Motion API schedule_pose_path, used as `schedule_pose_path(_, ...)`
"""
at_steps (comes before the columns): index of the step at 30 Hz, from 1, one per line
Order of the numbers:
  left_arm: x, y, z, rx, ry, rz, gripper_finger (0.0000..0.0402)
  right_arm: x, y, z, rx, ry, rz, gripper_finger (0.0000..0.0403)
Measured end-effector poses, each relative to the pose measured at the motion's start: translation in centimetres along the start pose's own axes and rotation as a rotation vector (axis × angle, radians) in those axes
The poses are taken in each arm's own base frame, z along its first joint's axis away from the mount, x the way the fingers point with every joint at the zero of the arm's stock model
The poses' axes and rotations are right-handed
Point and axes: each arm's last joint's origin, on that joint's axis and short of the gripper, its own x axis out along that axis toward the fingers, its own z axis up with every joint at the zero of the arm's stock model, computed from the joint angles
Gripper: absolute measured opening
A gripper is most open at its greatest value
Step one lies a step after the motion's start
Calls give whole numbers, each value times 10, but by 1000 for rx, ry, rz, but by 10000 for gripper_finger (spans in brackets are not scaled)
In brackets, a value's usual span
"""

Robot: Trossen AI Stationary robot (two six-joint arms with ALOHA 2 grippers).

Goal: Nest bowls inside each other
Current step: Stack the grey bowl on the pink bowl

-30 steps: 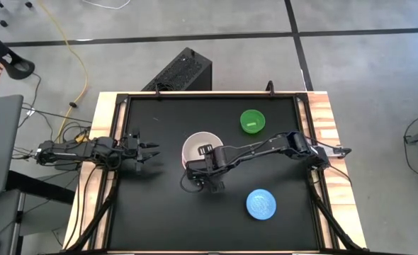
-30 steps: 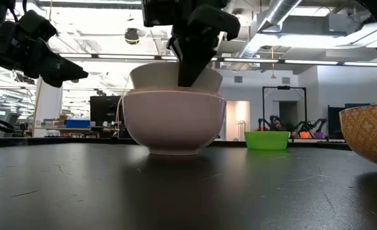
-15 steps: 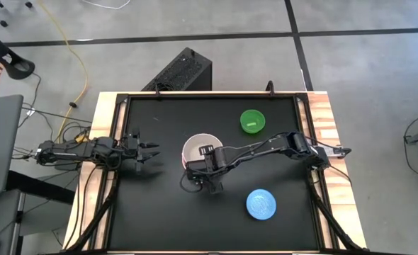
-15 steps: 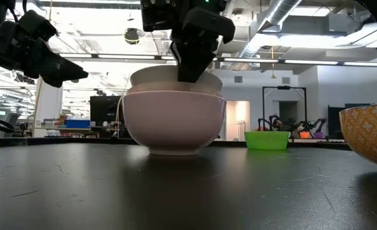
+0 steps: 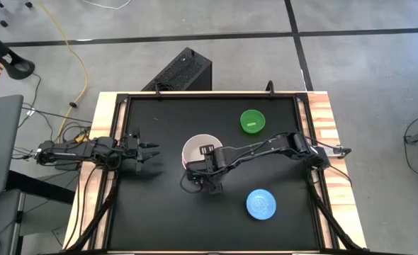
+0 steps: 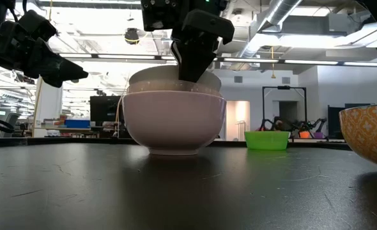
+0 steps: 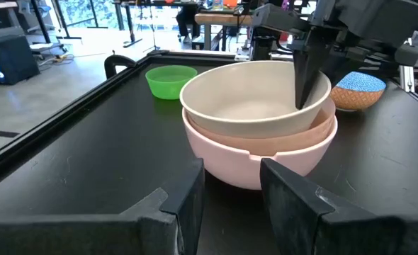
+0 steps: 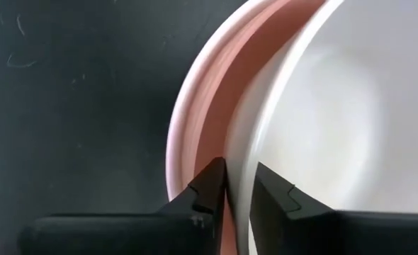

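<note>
A pale beige bowl [image 7: 251, 106] sits nested in a salmon-pink bowl inside a pink bowl, which stands on its base at the middle of the black table. My right gripper [image 8: 239, 180] points steeply down at the stack's near rim, closed on the beige bowl's rim. One finger stands inside the beige bowl and one in the gap between it and the salmon-pink bowl. A small green bowl [image 5: 252, 120] stands toward the far right, and a blue bowl [image 5: 261, 204] toward the near right. My left gripper [image 7: 230, 191] waits open and level at the table's left, pointing at the stack.
Raised black rails [image 5: 124, 99] frame the table. A black box [image 5: 184, 71] stands on the floor beyond the far edge. Bare table top [image 5: 152, 212] lies at the near left, between my left gripper and the stack.
The beige bowl has sunk a little and now sits more level in the salmon-pink bowl. My right gripper has stayed over the stack's near rim.
</note>
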Motion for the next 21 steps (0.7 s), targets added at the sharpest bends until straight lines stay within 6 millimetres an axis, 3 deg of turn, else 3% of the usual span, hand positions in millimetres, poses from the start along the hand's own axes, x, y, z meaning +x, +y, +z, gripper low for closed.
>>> schedule_pose_path(13,0,0,0,0,0,0,128,-24,-6,1,6,12,-4,155)
schedule_pose_path(21,0,0,0,0,0,0,128,-40,-10,3,6,2,2,170)
